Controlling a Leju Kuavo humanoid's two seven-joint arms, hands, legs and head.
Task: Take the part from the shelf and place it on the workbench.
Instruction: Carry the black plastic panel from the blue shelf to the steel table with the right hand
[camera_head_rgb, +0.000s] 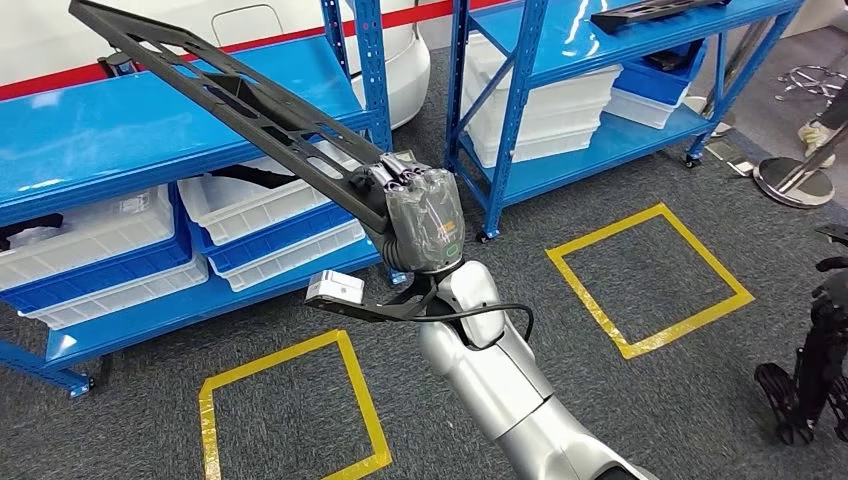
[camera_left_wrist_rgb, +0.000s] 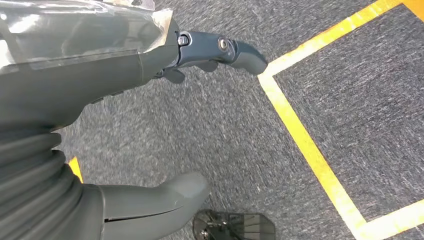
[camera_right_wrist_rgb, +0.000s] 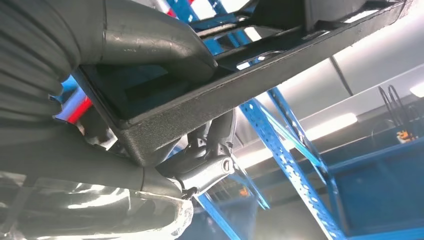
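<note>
Overhead, held the long black flat plastic frame part in the right hand, fingers curled over one end and thumb under it, so pinching that end of the part. Rose on a slant from the hand up toward the far left, clear of the shelves, crossing in front of the blue metal shelf unit on the left. Seen close from the right wrist: same dark frame part, its edge running across, clamped between the thick grey thumb and the darker fingers, with blue perforated shelf uprights behind. Reached up from the lower middle on a silver arm, with a small white wrist camera box on a black bracket just beside the wrist. Stood under the left shelf's blue board: white plastic bins on a lower level. Stood to the right: a second blue shelf unit carrying white and blue bins and another dark flat part on its top board. Lay below on the grey carpet floor: two yellow tape squares. Hung over that carpet, near a yellow tape line, the left hand, spread with thumb and dark fingers well apart and nothing between them.
</note>
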